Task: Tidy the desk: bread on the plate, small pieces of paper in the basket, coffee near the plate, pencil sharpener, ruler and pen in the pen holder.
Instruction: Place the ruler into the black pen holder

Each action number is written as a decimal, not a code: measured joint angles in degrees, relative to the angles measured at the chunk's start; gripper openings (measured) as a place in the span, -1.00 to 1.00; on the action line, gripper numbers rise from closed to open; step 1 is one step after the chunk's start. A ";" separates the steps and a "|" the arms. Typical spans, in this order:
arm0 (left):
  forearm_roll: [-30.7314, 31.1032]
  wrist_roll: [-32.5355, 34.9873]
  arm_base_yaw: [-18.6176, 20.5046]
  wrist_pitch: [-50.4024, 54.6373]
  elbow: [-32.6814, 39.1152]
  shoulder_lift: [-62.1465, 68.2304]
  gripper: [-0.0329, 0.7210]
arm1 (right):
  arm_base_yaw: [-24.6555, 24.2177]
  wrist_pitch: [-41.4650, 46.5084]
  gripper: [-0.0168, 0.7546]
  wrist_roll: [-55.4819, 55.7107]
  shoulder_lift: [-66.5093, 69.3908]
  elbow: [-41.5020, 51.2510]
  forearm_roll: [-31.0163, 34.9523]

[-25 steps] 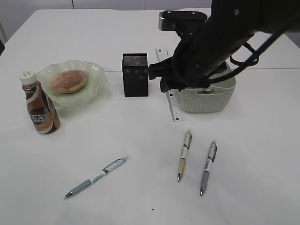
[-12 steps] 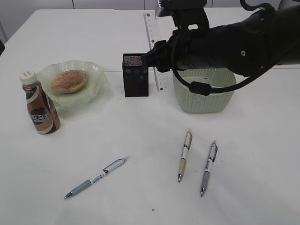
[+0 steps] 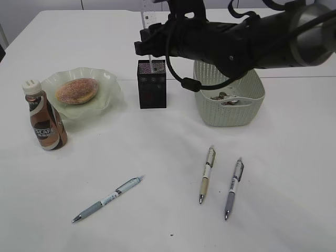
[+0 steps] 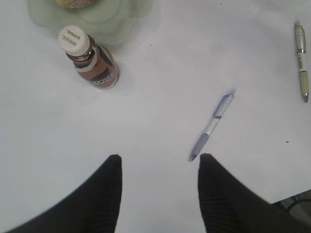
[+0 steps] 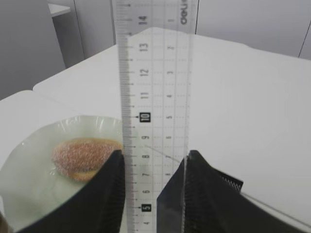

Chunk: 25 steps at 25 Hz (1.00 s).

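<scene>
My right gripper (image 3: 150, 46) is shut on the clear ruler (image 3: 147, 16) and holds it upright, its lower end at the mouth of the black pen holder (image 3: 152, 86). In the right wrist view the ruler (image 5: 153, 92) stands between the gripper's (image 5: 155, 158) jaws. My left gripper (image 4: 158, 162) is open and empty above bare table. Three pens (image 3: 107, 199) (image 3: 206, 173) (image 3: 233, 186) lie on the table. The bread (image 3: 76, 90) sits on the green plate (image 3: 107, 100). The coffee bottle (image 3: 44, 118) stands next to it. No pencil sharpener shows.
The pale green basket (image 3: 231, 113) stands right of the pen holder with small pieces inside. My right arm stretches over it from the right. In the left wrist view the blue pen (image 4: 214, 121) lies just ahead of the right finger, and the coffee bottle (image 4: 90, 60) is further off.
My right gripper has lifted the ruler off the table beside the basket, turned it upright and carried it left until it stands over the pen holder.
</scene>
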 joint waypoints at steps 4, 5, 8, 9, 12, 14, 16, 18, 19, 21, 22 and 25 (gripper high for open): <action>0.02 0.00 0.00 0.00 0.00 0.00 0.07 | -1.06 -0.73 -0.26 -1.26 4.50 -7.09 -0.09; 0.12 0.00 0.00 0.00 0.00 0.00 0.07 | -1.34 -0.80 -0.26 -1.53 5.59 -8.52 -0.09; 0.25 0.00 0.00 0.00 0.00 0.00 0.07 | -2.30 -0.80 -0.26 -1.76 8.68 -12.36 -0.13; 0.37 0.00 0.00 0.00 0.00 0.00 0.07 | -2.58 -0.80 -0.26 -1.88 9.80 -13.67 -0.13; 1.09 0.00 0.00 0.00 0.00 0.00 0.07 | -3.33 -0.80 -0.26 -2.09 12.94 -17.46 -0.13; 1.47 0.00 0.00 0.00 0.00 0.00 0.07 | -3.58 -0.80 -0.26 -2.22 14.90 -19.77 -0.13; 1.81 0.00 0.00 0.00 0.00 0.00 0.07 | -3.96 -0.80 -0.26 -2.22 16.75 -21.91 -0.22; 2.07 0.00 0.00 0.00 0.00 0.00 0.07 | -4.05 -0.86 -0.26 -2.22 18.18 -23.55 -0.22; 2.14 0.00 0.00 0.00 0.00 0.00 0.07 | -4.05 -0.94 -0.26 -2.22 18.85 -24.03 -0.22; 2.29 0.00 0.00 0.00 0.00 0.00 0.07 | -4.05 -1.23 -0.26 -2.22 19.99 -24.76 -0.22; 2.33 0.00 0.00 0.00 0.00 0.00 0.07 | -4.20 -1.36 -0.26 -2.22 20.43 -24.97 -0.22; 2.42 0.00 0.00 0.00 0.00 0.00 0.07 | -4.19 -2.39 -0.26 -2.22 21.85 -25.19 -0.22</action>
